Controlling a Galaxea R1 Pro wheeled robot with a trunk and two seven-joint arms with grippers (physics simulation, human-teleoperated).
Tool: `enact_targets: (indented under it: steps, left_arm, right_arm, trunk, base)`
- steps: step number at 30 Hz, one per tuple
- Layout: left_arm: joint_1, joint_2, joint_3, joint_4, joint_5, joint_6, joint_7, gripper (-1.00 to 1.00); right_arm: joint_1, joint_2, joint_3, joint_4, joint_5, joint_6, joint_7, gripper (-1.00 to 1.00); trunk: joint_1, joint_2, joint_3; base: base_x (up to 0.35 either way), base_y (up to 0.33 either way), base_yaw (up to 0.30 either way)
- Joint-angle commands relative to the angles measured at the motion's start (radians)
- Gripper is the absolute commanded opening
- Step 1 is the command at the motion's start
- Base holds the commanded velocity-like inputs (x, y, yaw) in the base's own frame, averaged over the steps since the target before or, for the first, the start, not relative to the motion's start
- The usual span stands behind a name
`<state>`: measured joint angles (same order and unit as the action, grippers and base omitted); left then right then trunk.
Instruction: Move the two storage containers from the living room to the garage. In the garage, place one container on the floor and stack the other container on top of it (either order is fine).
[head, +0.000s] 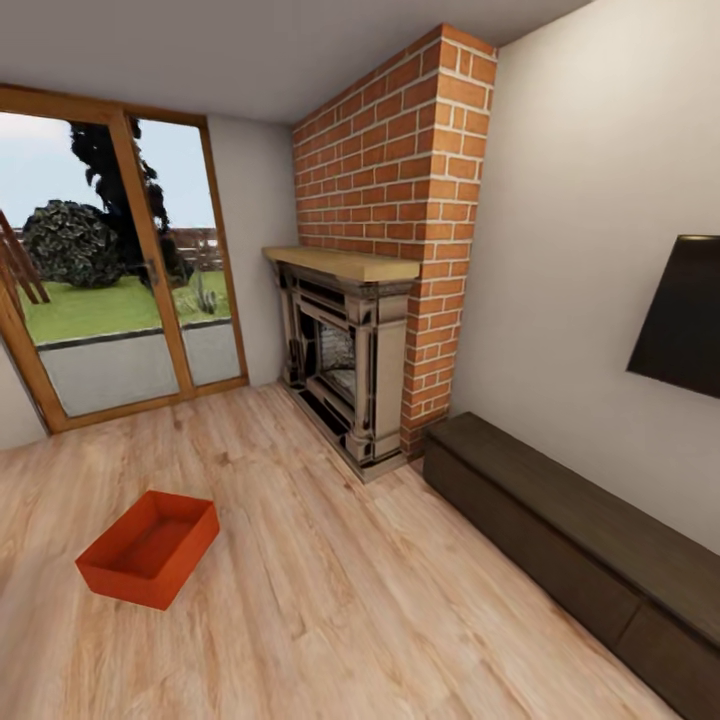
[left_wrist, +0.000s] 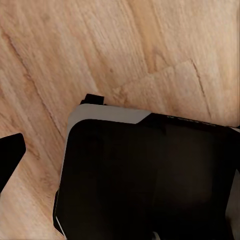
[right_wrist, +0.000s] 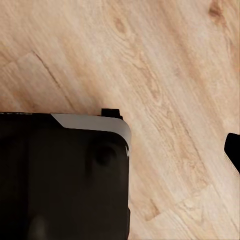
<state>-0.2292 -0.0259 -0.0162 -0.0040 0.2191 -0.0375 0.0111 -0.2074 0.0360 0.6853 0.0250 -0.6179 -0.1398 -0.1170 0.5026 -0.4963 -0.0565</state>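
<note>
One orange bin (head: 150, 548) lying open-side up on the light wood floor (head: 330, 600) of the living room, well apart from the brick fireplace (head: 350, 370). Sitting between glass doors (head: 120, 280) and a dark low cabinet (head: 590, 540). Seeing only the robot's dark base (left_wrist: 150, 180) over planks in both wrist views; claw spread impossible to tell.

A black, grey-edged robot body (left_wrist: 145, 175) sits over the light wood plank floor (left_wrist: 150, 45).
</note>
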Motion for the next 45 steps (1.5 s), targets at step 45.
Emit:
enact_targets:
  steps: [45]
  left_arm:
    - [-0.001,0.0,-0.002,0.001,0.006,-0.004,0.0,1.0]
  right_arm:
    - [-0.001,0.001,0.008,0.003,-0.011,-0.004,-0.001,1.0]
  trunk:
    - [0.001,-0.002,-0.002]
  base:
    - [0.324,0.0,0.162]
